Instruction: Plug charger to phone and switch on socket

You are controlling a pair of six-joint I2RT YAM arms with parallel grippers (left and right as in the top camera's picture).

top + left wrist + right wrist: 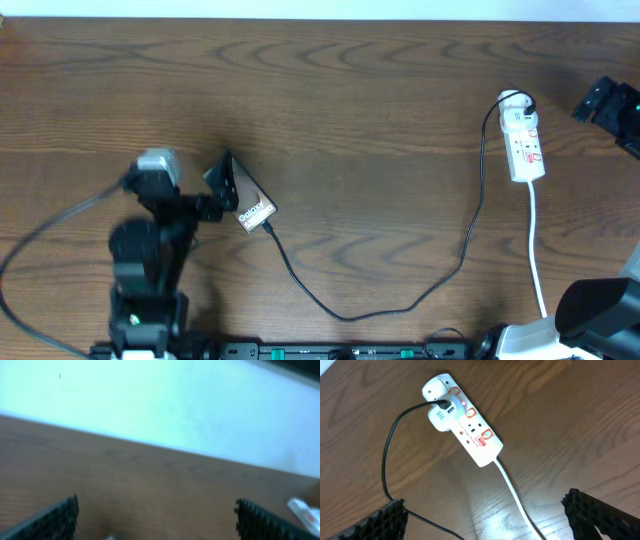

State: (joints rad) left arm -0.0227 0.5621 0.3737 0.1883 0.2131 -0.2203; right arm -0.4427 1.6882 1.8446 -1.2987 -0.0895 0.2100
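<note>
Your worktop point(360, 110) is brown wood grain. On its right side you have the white socket point(524, 148) lying flat, its white cord point(537, 260) running toward the near edge. The thin black charger point(400, 300) leaves the socket's far end, loops across the wood toward the near edge and reaches the phone point(248, 198) at left-centre. You cannot tell whether the phone lies flat.

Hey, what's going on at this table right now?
Two robot arms are working on charging a phone. A black charger cable runs from the phone's end across the table to the white power strip. The left hand is open beside the phone. The right hand is open near the strip, touching nothing. Whether the switch is on isn't clear.
</note>
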